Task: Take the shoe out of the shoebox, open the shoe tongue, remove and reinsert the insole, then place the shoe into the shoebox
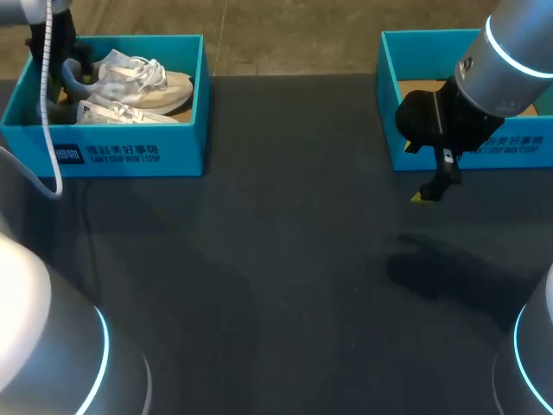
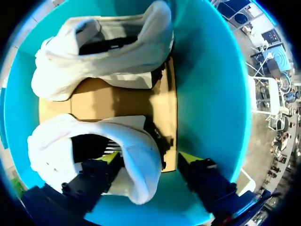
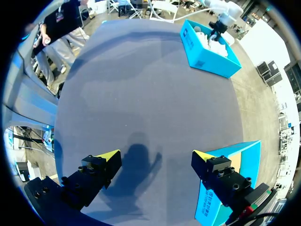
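Two white shoes lie in the teal shoebox (image 1: 130, 151) at the table's back left. My left gripper (image 1: 76, 85) is down inside that box at the shoes' heel end. In the left wrist view the left gripper (image 2: 149, 157) is open and straddles the heel of the nearer shoe (image 2: 136, 155). One fingertip (image 2: 110, 157) is inside the shoe's opening, the other stands outside it by the box wall (image 2: 211, 94) without touching the shoe. The second shoe (image 2: 108, 61) lies ahead, beside the first. My right gripper (image 1: 428, 194) (image 3: 155, 157) hangs open and empty over the dark table.
A second teal box (image 1: 467, 151) stands at the back right, just behind my right gripper, and beside its fingers in the right wrist view (image 3: 235, 179). The shoebox with the shoes (image 3: 207, 52) shows far across the dark tabletop (image 1: 285, 285).
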